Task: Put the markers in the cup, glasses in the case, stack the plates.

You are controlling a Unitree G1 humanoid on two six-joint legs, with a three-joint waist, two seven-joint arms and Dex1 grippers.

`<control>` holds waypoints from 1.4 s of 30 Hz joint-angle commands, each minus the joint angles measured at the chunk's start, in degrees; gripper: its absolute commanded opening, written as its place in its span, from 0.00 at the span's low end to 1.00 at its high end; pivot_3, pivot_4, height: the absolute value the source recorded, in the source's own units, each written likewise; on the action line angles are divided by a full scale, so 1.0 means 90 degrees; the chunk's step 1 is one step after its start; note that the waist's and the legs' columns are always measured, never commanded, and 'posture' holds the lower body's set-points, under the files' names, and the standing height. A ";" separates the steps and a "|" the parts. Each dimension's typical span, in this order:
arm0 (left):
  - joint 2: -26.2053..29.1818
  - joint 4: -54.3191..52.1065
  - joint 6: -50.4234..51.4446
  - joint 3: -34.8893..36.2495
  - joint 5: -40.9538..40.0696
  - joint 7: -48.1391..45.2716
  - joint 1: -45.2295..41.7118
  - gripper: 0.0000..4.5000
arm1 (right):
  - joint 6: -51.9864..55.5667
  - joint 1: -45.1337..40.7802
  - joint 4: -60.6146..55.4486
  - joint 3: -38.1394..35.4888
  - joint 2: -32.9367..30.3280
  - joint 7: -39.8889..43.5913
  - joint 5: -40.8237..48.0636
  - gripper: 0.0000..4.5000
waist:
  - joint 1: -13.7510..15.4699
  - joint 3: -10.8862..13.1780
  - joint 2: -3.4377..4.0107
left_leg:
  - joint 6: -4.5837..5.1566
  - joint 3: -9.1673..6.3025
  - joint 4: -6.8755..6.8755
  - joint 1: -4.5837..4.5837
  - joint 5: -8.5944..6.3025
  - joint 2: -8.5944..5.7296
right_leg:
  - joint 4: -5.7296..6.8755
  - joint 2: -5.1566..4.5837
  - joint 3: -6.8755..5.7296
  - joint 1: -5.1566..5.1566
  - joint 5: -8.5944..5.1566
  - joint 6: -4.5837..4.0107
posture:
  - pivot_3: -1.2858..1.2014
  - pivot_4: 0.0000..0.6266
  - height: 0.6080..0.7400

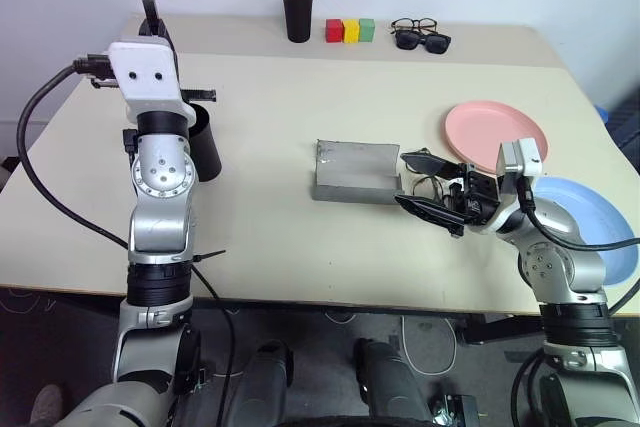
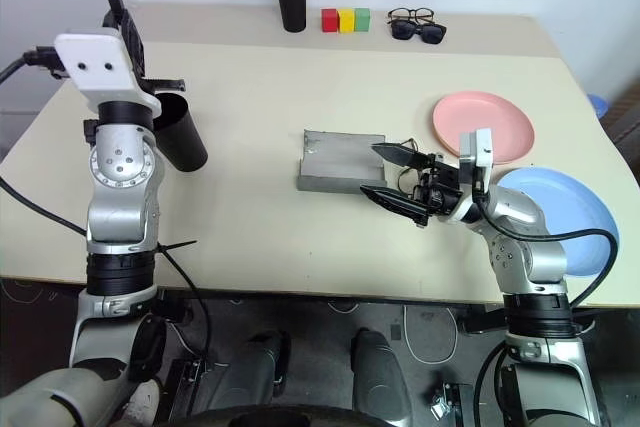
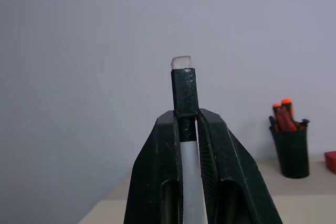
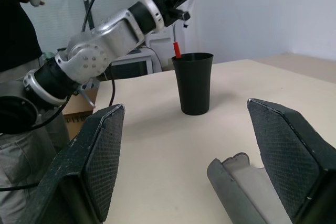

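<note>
The left gripper (image 3: 187, 129) is clamped tight on the white marker (image 3: 190, 177), whose black cap pokes out past the fingertips, up above the black cup (image 4: 193, 82) with the red marker (image 4: 177, 50) sticking out of it. The right gripper (image 2: 397, 175) has its fingers spread wide with the glasses (image 1: 432, 185) on the table below them, right beside the open grey case (image 1: 355, 171). The pink plate (image 1: 495, 135) and blue plate (image 1: 592, 227) lie behind that gripper, unstacked.

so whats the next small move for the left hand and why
Probably lower the left hand over the cup and let go: it is shut on the white marker, raised above the table, and a red marker already stands in that cup.
</note>
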 commanded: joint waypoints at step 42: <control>0.1423 0.0388 0.3231 -0.2644 -0.2555 -0.6649 -0.1187 0.61 | 0.0432 0.2622 -0.1445 -0.1637 -0.1192 -0.0816 -0.0076 0.85 | -0.0195 -0.0001 0.0015 | 0.0008 0.0000 -0.0012 0.0017 -0.0004 0.0011 | 0.0021 0.0014 -0.0004 0.0001 -0.0018 -0.0025 | 0.52 0.24 1.00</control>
